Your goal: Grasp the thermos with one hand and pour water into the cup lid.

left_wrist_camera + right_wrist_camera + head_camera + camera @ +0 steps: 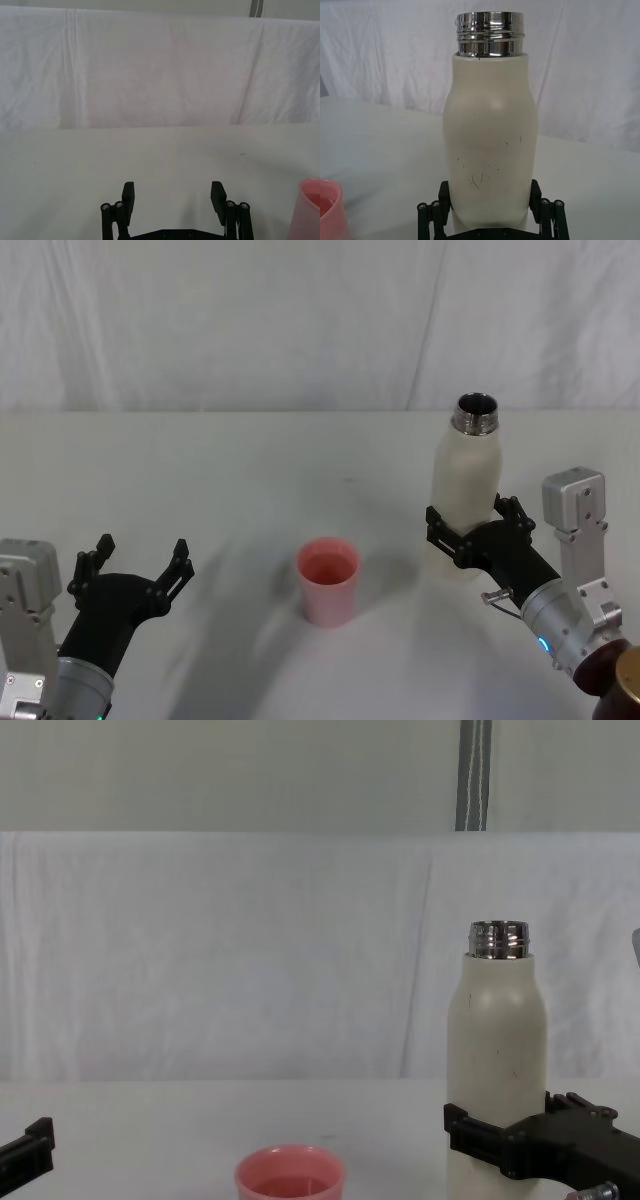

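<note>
Grasp stage looked done or nearly done, pour not started. The thermos (466, 490) stood upright on the counter (250, 470) at right of centre in the head view, steel neck open and uncapped, mouth pointing straight up. The right gripper (470, 532) came in from the lower right of that frame, jaws set around the lower body of the thermos, one on each side; in the right wrist view the right gripper (490, 212) had the bottle wall filling the gap between the jaws, so judged clamped on it, though how tight the contact was could not be confirmed. Chest view agreed: thermos (497, 1050) vertical at right, black jaws wrapped at its lower part. Base was hidden, so lifted or resting was hard to tell. The cup lid (328, 580) sat upright at lower centre of the head view, well apart from the thermos, to its left; the pink inside gave no clear sign of water. The left gripper (130, 560) was idle at lower left, jaws apart, holding nothing. Left to do, by my read: lift, carry the thermos over the cup lid, tilt the neck toward it, pour, set back.
</note>
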Motion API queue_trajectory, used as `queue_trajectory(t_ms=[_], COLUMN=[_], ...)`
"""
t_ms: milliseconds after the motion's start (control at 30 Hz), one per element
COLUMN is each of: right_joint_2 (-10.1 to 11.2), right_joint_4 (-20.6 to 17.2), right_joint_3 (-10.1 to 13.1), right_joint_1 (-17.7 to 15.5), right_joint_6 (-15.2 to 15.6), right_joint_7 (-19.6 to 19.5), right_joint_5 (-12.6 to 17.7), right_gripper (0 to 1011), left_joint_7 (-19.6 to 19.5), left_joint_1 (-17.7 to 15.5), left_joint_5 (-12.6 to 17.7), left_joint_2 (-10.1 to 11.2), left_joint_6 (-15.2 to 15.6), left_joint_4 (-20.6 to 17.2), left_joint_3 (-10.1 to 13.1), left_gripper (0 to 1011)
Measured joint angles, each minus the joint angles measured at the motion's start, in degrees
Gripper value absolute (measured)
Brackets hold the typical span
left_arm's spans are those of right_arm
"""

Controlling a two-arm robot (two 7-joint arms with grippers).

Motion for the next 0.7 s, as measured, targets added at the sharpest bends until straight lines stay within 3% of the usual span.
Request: queue_trajectory(t_ms=[700], right_joint_2=[0.0], right_joint_4=[0.0], right_joint_3=[0.0], right_joint_1=[-0.1], right_joint_6=[0.0], right_joint_7=[0.0], right_joint_5=[0.0], right_gripper=[949], left_joint_7=[0.0], left_joint_1=[0.0], left_joint_5=[0.0], left_joint_2=[0.0], left_joint_6=[0.0], left_joint_4=[0.0], left_joint_3=[0.0], left_gripper=[1001])
